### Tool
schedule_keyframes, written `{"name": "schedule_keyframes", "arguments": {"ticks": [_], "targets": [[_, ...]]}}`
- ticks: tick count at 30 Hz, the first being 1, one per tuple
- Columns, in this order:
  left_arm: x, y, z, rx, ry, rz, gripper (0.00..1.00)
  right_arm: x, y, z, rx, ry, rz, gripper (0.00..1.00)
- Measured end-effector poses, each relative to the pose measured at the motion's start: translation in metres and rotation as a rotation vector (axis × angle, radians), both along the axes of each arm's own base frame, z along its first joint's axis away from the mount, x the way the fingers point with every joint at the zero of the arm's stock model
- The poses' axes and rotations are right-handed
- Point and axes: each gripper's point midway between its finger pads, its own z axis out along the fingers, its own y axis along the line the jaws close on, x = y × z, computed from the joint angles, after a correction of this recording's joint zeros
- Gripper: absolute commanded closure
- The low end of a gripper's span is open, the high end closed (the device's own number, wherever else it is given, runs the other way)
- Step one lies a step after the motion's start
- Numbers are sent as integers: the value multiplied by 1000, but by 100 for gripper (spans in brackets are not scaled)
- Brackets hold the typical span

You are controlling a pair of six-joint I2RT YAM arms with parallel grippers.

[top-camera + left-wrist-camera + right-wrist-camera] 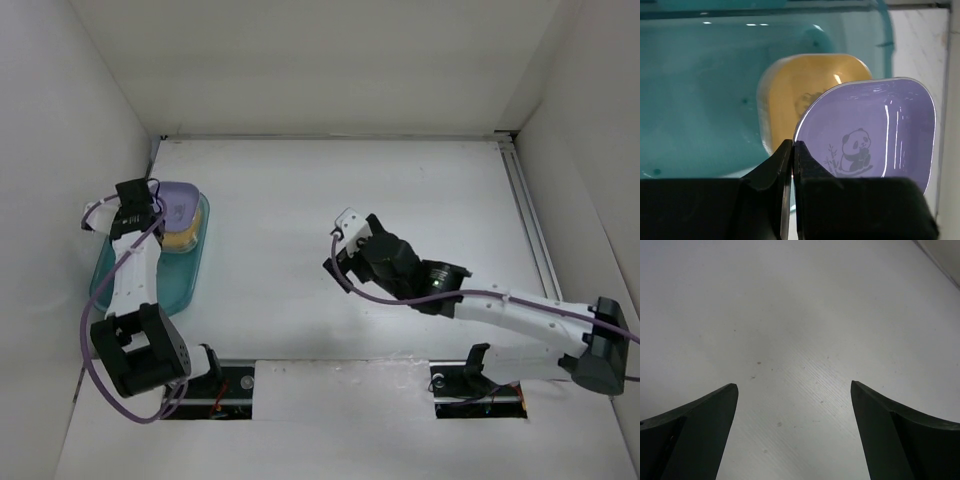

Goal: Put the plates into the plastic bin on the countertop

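The teal plastic bin (178, 285) lies at the left of the countertop (380, 190). A yellow-orange plate (181, 238) lies inside its far end, also in the left wrist view (800, 90). My left gripper (143, 214) is shut on the rim of a purple plate (181, 199) with a panda mark and holds it tilted above the yellow one, over the bin (700, 90). The jaws (793, 148) pinch the purple plate's (875, 125) left edge. My right gripper (336, 247) is open and empty over the bare countertop (790, 315). No other plates show.
White walls enclose the surface at left, back and right. A metal rail (528, 215) runs along the right edge. The bin stands close to the left wall.
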Motion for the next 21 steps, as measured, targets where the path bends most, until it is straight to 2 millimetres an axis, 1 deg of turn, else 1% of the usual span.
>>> {"name": "schedule_keyframes", "arguments": {"ticks": [2,3,4,5,6,7,8,10,12,14,15,16,18,19,21], "targets": [[-8,8,-18,-26,14,37,100,-5,-5,20,54,-20,7,0],[-12,14,-25,-35,18,60,97,-7,-8,29,79,-30,11,0],[-16,18,-28,-41,18,79,86,-9,-10,37,102,-38,17,0],[-18,24,-30,-49,10,101,78,-12,-12,44,119,-45,22,0],[-18,28,-30,-50,3,112,67,-14,-14,49,133,-50,27,0],[-16,32,-28,-49,-15,119,53,-15,-14,52,142,-50,36,0],[-13,33,-25,-47,-32,120,30,-18,-14,54,146,-48,46,0],[-7,32,-24,-55,-53,105,19,-20,-14,52,142,-37,62,0],[-2,29,-24,-68,-66,87,12,-23,-13,49,133,-26,74,0],[2,25,-24,-82,-74,57,9,-24,-13,48,127,-19,79,0],[3,23,-22,-83,-81,44,4,-24,-14,47,124,-18,79,0],[4,21,-19,-85,-89,24,1,-24,-15,47,121,-16,76,0],[6,15,-7,-77,-118,-18,1,-24,-18,47,113,-12,64,0],[6,11,2,-62,-134,-45,1,-24,-21,48,113,-11,54,0],[6,0,31,-23,-175,-118,1,-24,-29,53,115,-7,23,0]]}}
